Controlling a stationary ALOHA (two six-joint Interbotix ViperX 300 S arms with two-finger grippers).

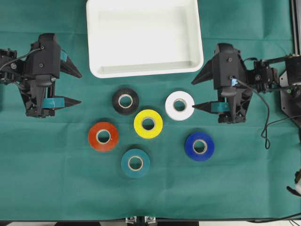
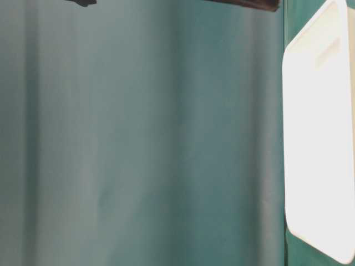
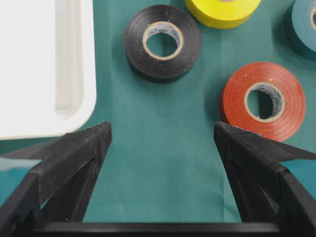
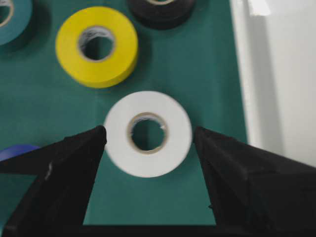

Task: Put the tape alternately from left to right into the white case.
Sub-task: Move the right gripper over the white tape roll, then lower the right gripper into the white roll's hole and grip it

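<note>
White tape roll between the spread right fingers.

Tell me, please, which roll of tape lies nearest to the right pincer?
The white roll. It lies just ahead of the right pincer, framed by its open jaws in the right wrist view; the yellow roll and the other rolls lie farther away.

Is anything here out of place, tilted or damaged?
Nothing stands out. All six tape rolls lie flat and apart on the green cloth, the white case sits square and empty, both grippers open.
</note>
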